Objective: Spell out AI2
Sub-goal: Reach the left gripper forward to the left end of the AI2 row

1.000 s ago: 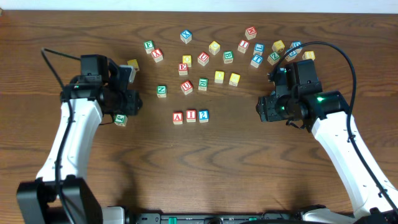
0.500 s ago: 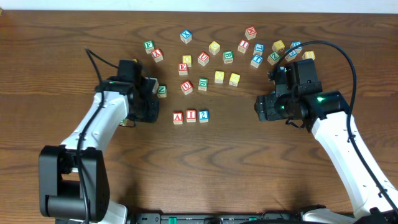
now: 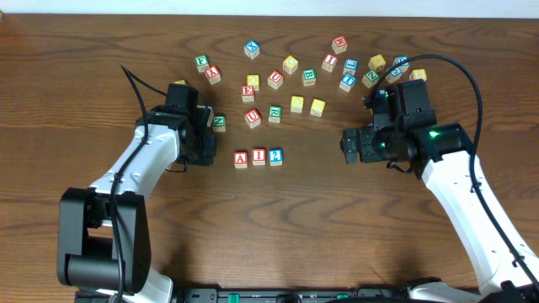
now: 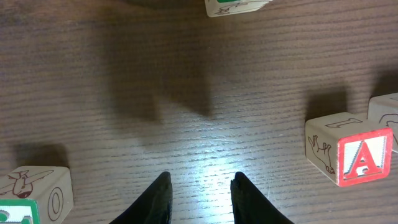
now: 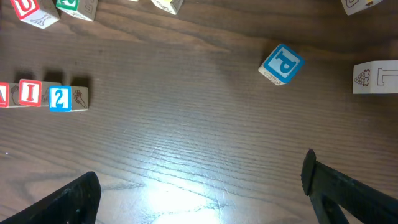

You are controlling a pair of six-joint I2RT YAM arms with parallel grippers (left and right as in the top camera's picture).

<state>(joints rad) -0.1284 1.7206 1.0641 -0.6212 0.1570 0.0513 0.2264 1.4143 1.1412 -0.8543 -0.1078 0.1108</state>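
Cubes A [image 3: 242,158], I [image 3: 258,156], 2 [image 3: 275,156]: wooden, square-edged, side by side on grained counter [image 3: 320,219].
Left hand [image 4: 200,179] narrowly parted, right hand [image 5: 199,177] spread wide; both empty, standing apart from the row.

we note the a cube [image 3: 242,158], i cube [image 3: 258,156] and 2 cube [image 3: 275,156] side by side in one row on the table [image 3: 286,227], other cubes [image 3: 253,117] scattered beyond

overhead: top-down, far | wrists: close, facing table [image 3: 337,227] | shared: A cube [image 4: 364,157]
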